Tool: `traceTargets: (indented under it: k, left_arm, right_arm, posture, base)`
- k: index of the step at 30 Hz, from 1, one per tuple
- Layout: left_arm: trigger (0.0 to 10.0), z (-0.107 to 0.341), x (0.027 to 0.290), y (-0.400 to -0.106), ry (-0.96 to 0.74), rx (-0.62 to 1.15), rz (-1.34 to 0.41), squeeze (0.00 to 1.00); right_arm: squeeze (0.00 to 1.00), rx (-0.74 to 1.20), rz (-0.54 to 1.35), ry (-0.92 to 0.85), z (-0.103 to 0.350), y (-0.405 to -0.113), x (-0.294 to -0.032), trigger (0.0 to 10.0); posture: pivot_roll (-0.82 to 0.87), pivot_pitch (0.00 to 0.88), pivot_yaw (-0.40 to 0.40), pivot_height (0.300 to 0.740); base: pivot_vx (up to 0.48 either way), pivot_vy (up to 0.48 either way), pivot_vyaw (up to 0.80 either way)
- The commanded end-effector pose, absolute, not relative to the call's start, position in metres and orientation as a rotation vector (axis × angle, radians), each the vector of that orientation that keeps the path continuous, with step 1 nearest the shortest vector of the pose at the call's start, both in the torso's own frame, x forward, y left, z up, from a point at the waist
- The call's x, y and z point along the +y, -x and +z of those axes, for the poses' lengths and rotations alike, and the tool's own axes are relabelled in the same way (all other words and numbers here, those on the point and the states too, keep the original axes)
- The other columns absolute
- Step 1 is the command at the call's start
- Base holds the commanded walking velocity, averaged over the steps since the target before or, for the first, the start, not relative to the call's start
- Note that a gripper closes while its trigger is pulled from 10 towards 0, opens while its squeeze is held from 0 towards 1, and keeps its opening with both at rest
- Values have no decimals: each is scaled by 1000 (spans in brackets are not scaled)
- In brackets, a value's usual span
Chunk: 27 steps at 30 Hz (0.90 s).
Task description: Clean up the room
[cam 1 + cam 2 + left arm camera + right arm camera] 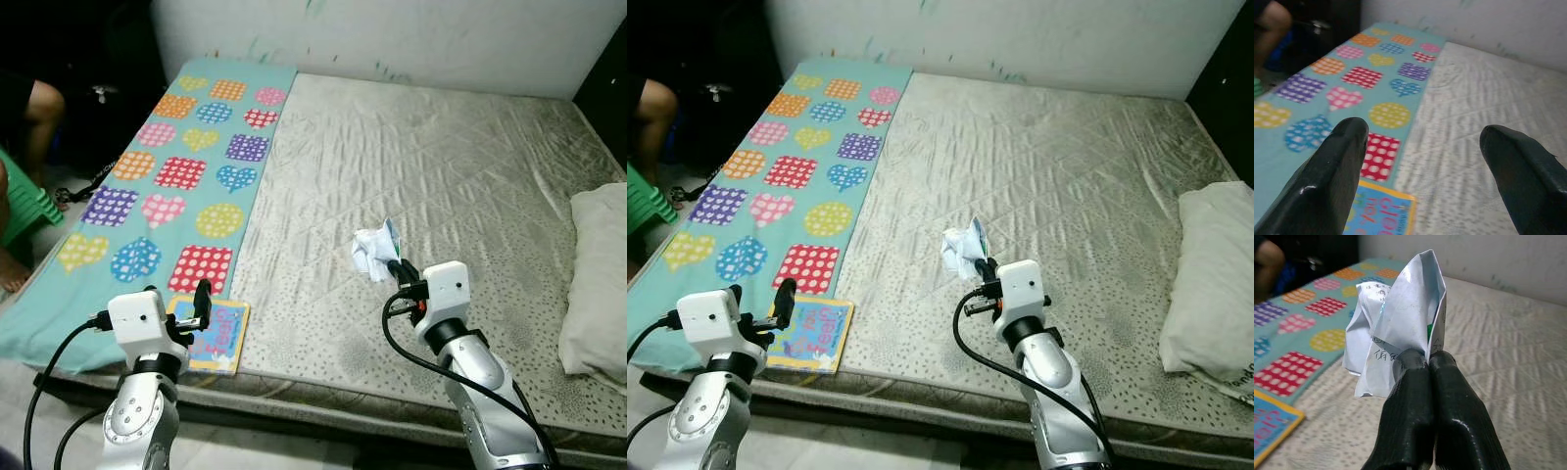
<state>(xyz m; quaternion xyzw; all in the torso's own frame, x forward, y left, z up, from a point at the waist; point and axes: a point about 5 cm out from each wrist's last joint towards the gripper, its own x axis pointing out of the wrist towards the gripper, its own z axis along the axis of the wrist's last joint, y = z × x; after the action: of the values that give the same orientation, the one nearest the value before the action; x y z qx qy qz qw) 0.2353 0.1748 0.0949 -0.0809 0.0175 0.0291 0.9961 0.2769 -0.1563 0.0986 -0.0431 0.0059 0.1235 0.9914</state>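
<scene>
Paper: crumpled wad of paper (1400, 313) pinched at its bottom edge, lifted off the mattress (470, 176), so I reckon it's trash on its way out.
Right tool (1429, 363): fingers clamped tight together on the paper, no gap.
Left tool (1425, 161): spread wide, holding nothing, hovering over the book (217, 336) by the patterned mat (167, 186).
Pillow (598, 284): far right edge of the bed.
</scene>
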Motion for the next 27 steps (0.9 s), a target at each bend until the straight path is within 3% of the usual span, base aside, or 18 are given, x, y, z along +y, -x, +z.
traceTargets:
  k: [1, 15, 23, 27]
  left_arm:
    - [10000, 94, 181, -230, 147, 46, 70, 0]
    - [10000, 90, 195, -204, 63, 123, 68, 0]
    - [10000, 89, 193, -203, 99, 145, 79, 0]
    - [10000, 89, 192, -202, 104, 146, 68, 0]
  right_arm:
    - [0, -8, 243, 78, 105, -278, -156, 10000]
    - [0, 21, 188, 114, 111, -259, -184, 10000]
    - [0, 39, 186, 90, 111, -257, -179, 10000]
    - [0, 43, 186, 89, 112, -257, -179, 10000]
  posture:
    - [-97, 87, -25, 740]
    - [-105, 92, -22, 740]
    - [-106, 92, -21, 740]
    - [-107, 95, -22, 740]
  base:
    - [262, 0, 0]
    - [0, 0, 0]
    - [0, 0, 0]
    - [0, 193, -656]
